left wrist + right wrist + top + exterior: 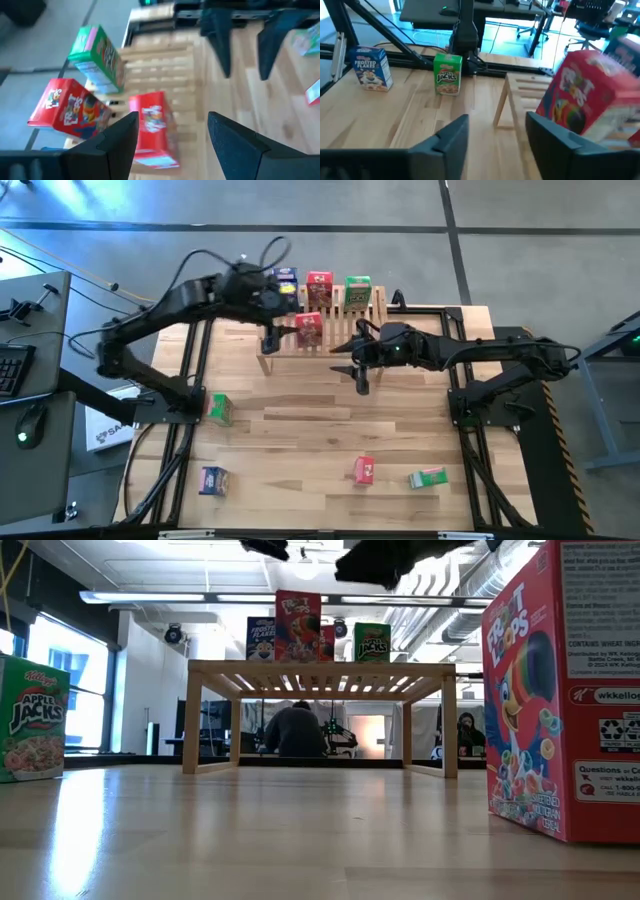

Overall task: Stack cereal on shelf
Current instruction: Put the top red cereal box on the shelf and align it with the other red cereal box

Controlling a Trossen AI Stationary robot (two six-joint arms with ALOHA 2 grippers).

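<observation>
Shelf (322, 340): light wood rack with a slatted top, at the far middle of the desk (300, 430).
Boxes on shelf: blue box (285, 285), red box (319, 288) and green box (357, 293) stand upright in a row along the far edge; a second red box (309, 329) stands upright on the slats in front of that row.
Front red box: nothing grips it; it sits between the two hands.
Left hand (268, 338): at the shelf's left end, just beside the front red box; its fingers (115, 145) stand apart with nothing between them, and the red box shows beyond the gap.
Right hand (345, 358): at the shelf's front edge, just right of the front red box; fingers (451, 137) apart, not closed on anything.
Boxes on desk: a green box (220, 409) stands near the left edge; a blue box (213, 479) is at the near left; a red box (364, 469) and a green box (427, 477) are at the near right, the green one lying on its side.
Low view: shelf seen level, with boxes upright on top; people sit in the room behind it.
</observation>
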